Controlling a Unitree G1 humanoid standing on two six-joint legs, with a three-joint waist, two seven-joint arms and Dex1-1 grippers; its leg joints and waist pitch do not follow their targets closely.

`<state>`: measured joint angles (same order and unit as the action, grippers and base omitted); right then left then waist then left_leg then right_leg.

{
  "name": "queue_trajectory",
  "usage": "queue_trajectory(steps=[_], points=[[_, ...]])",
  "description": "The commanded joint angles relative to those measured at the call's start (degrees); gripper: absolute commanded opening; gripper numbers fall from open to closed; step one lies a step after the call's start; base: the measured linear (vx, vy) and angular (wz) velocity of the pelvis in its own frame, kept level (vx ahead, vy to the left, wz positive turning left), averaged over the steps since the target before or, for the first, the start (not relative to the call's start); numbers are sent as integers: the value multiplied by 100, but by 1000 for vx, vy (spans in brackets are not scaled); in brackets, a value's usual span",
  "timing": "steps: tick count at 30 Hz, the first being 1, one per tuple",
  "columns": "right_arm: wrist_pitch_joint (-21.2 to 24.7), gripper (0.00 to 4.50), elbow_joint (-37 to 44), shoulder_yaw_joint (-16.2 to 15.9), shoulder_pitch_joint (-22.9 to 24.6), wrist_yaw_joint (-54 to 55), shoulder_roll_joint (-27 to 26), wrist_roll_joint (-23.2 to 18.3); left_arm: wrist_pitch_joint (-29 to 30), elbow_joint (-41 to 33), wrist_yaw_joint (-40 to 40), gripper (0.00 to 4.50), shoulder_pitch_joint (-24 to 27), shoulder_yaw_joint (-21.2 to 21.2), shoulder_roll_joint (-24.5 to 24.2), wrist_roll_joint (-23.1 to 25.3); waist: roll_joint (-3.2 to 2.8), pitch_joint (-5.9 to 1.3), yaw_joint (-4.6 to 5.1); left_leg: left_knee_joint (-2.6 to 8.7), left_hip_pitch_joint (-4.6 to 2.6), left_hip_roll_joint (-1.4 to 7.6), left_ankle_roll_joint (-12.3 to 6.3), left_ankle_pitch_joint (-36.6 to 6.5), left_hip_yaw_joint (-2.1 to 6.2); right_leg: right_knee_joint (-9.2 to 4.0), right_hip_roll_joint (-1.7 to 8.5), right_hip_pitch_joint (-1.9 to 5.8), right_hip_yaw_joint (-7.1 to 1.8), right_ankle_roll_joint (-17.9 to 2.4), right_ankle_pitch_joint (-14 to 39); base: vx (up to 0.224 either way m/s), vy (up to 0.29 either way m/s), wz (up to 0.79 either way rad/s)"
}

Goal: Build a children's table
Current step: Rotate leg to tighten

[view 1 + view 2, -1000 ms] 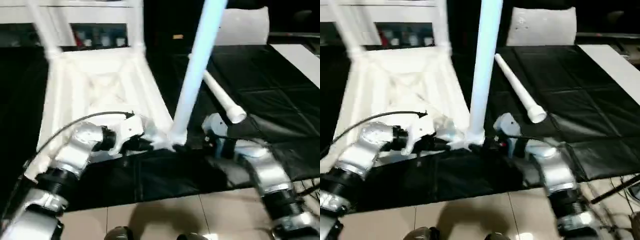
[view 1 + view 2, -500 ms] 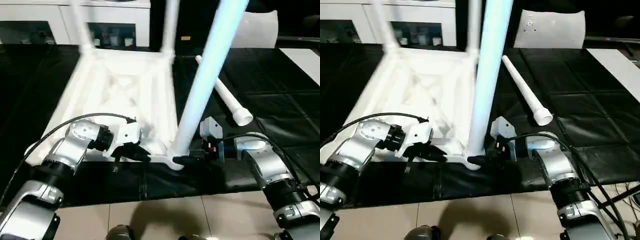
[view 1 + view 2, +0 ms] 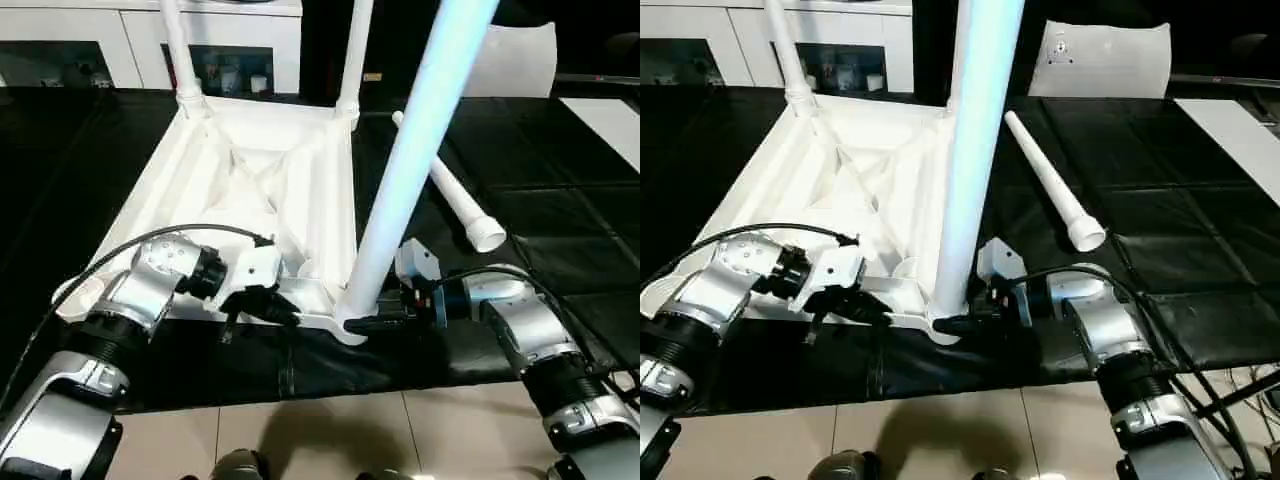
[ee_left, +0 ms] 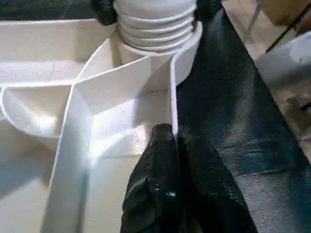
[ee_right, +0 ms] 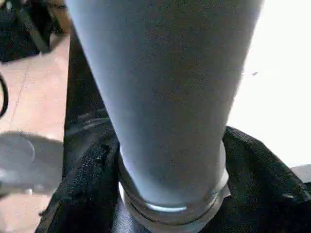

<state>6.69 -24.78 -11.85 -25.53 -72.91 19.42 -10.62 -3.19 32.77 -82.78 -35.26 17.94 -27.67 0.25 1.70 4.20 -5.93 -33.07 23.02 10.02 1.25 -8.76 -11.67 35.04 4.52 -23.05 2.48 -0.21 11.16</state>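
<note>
The white tabletop (image 3: 250, 180) lies upside down on the black mat, ribs showing. Two legs stand in its far corners (image 3: 180, 50) (image 3: 357, 50). A third leg (image 3: 410, 170) stands upright in the near right corner socket. My right gripper (image 3: 365, 322) is at that leg's base, its black fingers (image 5: 82, 189) pressed on both sides of the collar. My left gripper (image 3: 285, 312) is shut on the tabletop's near rim (image 4: 172, 97), close to the same socket. A loose leg (image 3: 455, 195) lies on the mat to the right.
A flat white bag (image 3: 520, 60) leans at the back right, and a white board strip (image 3: 610, 115) lies at the far right. White cabinets (image 3: 60, 30) stand behind the mat. Tiled floor (image 3: 330, 435) starts at the mat's near edge.
The camera has tilted, so the whole picture has shifted. My right gripper's fingers have closed in around the base of the upright leg. The left gripper keeps its hold on the rim.
</note>
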Motion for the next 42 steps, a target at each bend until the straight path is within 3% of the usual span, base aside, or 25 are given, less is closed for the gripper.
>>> queue_trajectory(steps=[1,4,5,7,8,10,11,12,13,16,18,19,22,24,26,27,30,35,37,42], points=[[388,274,285,26,176,354,-276,-272,351,-355,475,0,121,-18,192,-19,-52,-404,30,380,-233,396,-160,-1320,132,-340,406,195,-222,-1563,631,0,0,0],[387,274,416,91,370,1418,-813,-42,1023,-880,1378,0,386,-274,504,-25,-46,-374,95,425,-241,391,66,-1744,164,-406,440,163,-239,-1434,1320,0,0,0],[437,273,422,106,403,1826,-1031,49,1289,-1091,1667,0,484,-337,655,-32,-55,-340,145,450,-247,375,222,-2050,195,-459,449,150,-237,-1295,1908,0,0,0],[597,273,397,161,419,2540,-1430,183,1689,-1405,2223,0,634,-411,932,78,6,-324,286,481,-229,353,426,-2416,258,-535,453,151,-216,-972,2757,0,0,0],[654,273,354,189,398,2885,-1596,282,1855,-1527,2434,0,690,-427,1074,118,-28,-325,310,478,-242,362,458,-2474,269,-533,464,137,-229,-935,2842,0,0,0],[697,273,275,224,364,3353,-1854,397,2184,-1707,2850,0,773,-475,1350,191,-7,-298,409,478,-239,344,480,-2638,292,-601,460,105,-222,-783,3196,0,0,0],[760,273,214,298,331,3722,-2058,424,2324,-1765,3167,0,791,-483,1558,271,37,-300,432,431,-283,324,430,-2711,283,-657,474,58,-230,-664,3524,0,0,0],[760,273,214,298,331,3722,-2058,424,2324,-1765,3167,0,791,-483,1558,271,12,-291,425,402,-319,309,376,-2725,299,-719,498,27,-228,-570,3793,0,0,0],[750,273,64,362,226,4285,-2401,500,2590,-1784,3806,0,723,-474,1989,455,15,-284,459,421,-286,313,360,-2681,303,-720,476,43,-224,-529,3767,0,0,0],[701,273,-98,386,73,4849,-2721,647,2801,-1734,4281,0,588,-373,2314,685,-5,-319,477,454,-301,314,396,-2755,310,-693,427,50,-196,-528,3387,0,0,0],[678,273,-55,398,70,4824,-2808,630,2898,-1755,4331,0,546,-285,2308,803,-24,-345,470,491,-259,316,335,-2627,303,-675,410,94,-202,-555,2921,0,0,0],[671,342,-24,412,82,4799,-2825,621,2899,-1758,4323,0,532,-269,2272,845,-32,-352,455,493,-269,317,290,-2580,279,-668,394,80,-216,-606,2627,0,0,0],[621,350,79,529,156,4687,-2781,503,2828,-1730,4117,0,505,-259,2098,857,-44,-372,439,489,-259,310,219,-2399,241,-627,383,103,-240,-771,2070,0,0,0],[506,391,171,599,262,4501,-2552,462,2692,-1672,3861,0,496,-315,1855,869,-65,-374,423,478,-269,305,181,-2363,228,-630,389,100,-248,-801,2013,0,0,0],[388,394,271,611,360,4258,-2258,466,2515,-1594,3631,0,488,-370,1647,813,-66,-378,419,474,-255,306,147,-2324,226,-628,394,122,-245,-806,2040,0,0,0],[323,418,318,630,403,4100,-2083,460,2426,-1553,3492,0,485,-377,1534,771,-61,-383,401,459,-270,306,121,-2315,215,-638,390,112,-248,-790,2076,0,0,0],[209,437,405,711,463,3762,-1741,405,2119,-1421,3216,0,475,-367,1303,718,-48,-401,382,442,-234,304,44,-2046,199,-608,390,146,-250,-861,1812,0,0,0],[123,446,526,854,442,2931,-1099,203,1508,-1247,2364,0,485,-323,897,458,-44,-404,354,413,-219,307,-88,-1780,174,-560,380,177,-250,-1022,1527,0,0,0],[85,446,527,756,358,2120,-572,146,1075,-975,1715,0,428,-212,592,334,-53,-407,315,397,-251,316,-137,-1705,160,-550,372,170,-246,-1075,1459,0,0,0],[-116,446,375,552,202,1310,-153,175,736,-727,1086,0,303,-87,402,216,-68,-428,245,387,-267,335,-188,-1454,149,-459,356,179,-226,-1309,893,0,0,0]])
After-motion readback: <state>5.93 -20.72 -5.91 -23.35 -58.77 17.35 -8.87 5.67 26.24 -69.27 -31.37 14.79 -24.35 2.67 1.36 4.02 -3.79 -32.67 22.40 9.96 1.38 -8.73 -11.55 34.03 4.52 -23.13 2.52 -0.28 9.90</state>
